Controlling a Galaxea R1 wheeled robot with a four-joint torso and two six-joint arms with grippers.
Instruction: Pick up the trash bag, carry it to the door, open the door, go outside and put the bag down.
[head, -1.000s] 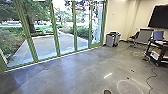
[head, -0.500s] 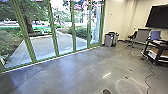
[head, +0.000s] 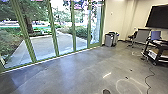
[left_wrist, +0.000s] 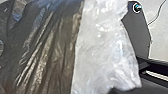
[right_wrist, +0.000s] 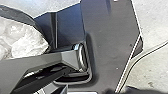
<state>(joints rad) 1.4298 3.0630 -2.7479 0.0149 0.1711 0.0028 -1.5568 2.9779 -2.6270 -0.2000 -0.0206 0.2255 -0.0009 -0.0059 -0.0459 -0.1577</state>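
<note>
Bag (left_wrist: 50, 50) cut off in L wrist view; can't tell L/R end effector state.

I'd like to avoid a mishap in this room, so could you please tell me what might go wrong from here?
The cable on the floor by the cart could catch a wheel if the robot strays that way. The trash bag looks thin and crinkled and might snag on the robot's dark plate close by. The green-framed glass panels could be bumped.
</note>
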